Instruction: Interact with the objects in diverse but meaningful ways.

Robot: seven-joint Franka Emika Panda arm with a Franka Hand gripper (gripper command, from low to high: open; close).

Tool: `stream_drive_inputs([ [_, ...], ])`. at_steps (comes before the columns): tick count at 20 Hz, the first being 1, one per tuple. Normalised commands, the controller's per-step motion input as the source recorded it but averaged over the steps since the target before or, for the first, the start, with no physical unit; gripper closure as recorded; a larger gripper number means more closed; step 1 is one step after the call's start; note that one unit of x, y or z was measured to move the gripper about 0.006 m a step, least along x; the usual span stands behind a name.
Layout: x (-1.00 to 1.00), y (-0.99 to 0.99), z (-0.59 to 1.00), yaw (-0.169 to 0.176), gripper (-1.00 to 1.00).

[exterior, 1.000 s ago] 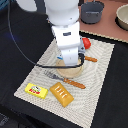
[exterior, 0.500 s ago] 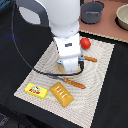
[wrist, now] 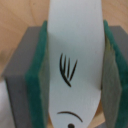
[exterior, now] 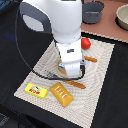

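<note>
The wrist view is filled by the white fish point(wrist: 75, 35) with black markings, standing between the green pads point(wrist: 37, 85) of my gripper point(wrist: 75, 75), which is shut on it. In the exterior view the gripper point(exterior: 69, 75) hangs low over the middle of the striped mat point(exterior: 102, 55), and the fish is partly hidden behind the hand. The red tomato point(exterior: 86, 43) lies just behind it. The orange ridged biscuit block point(exterior: 61, 94) and the yellow red-marked packet point(exterior: 36, 90) lie at the mat's near edge. The dark grey pot point(exterior: 93, 11) stands at the back.
Two orange-handled utensils lie on the mat, one point(exterior: 75, 84) in front of the gripper and one point(exterior: 91, 59) toward the exterior view's right. A tan round piece point(exterior: 61, 67) shows under the hand. A pale bowl point(exterior: 122, 17) sits at the back right. A black cable point(exterior: 25, 60) loops at the left.
The hand has shifted slightly over the middle of the mat. The tomato, block, packet and utensils lie where they were.
</note>
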Motion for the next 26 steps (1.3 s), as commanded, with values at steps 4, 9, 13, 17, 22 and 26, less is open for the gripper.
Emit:
stream_drive_inputs([
  [4,0.39,0.28,0.16,0.0,-1.0],
  [9,0.53,0.35,0.65,-0.051,-1.0],
  [13,0.55,0.37,0.88,-0.157,-1.0],
  [17,0.53,0.35,0.92,-0.166,-1.0],
  [22,0.54,0.47,0.86,-0.13,-1.0],
  [26,0.41,0.59,0.35,-0.019,-1.0],
])
